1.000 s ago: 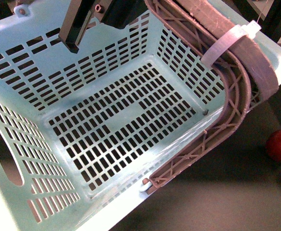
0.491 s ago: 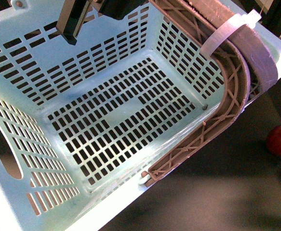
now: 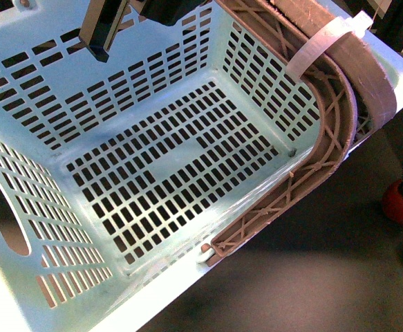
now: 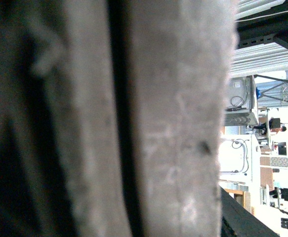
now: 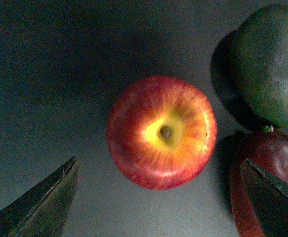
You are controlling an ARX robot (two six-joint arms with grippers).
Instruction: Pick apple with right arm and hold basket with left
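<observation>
apple (image 5: pixel 161 132) sits on the dark table, right of the basket (image 3: pixel 49 104), below the right gripper (image 5: pixel 159 164), whose jaws are wide apart. one finger hangs over a dark red fruit (image 5: pixel 267 158), so closing may snag that too. i cannot tell whether the left gripper (image 3: pixel 101 33) is closed.

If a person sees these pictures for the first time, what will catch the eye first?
The large mint basket fills the front view, its brown handle bound by a white zip tie. In the right wrist view the glossy red apple sits on the dark surface, framed by the open right gripper, beside a dark green fruit.
</observation>
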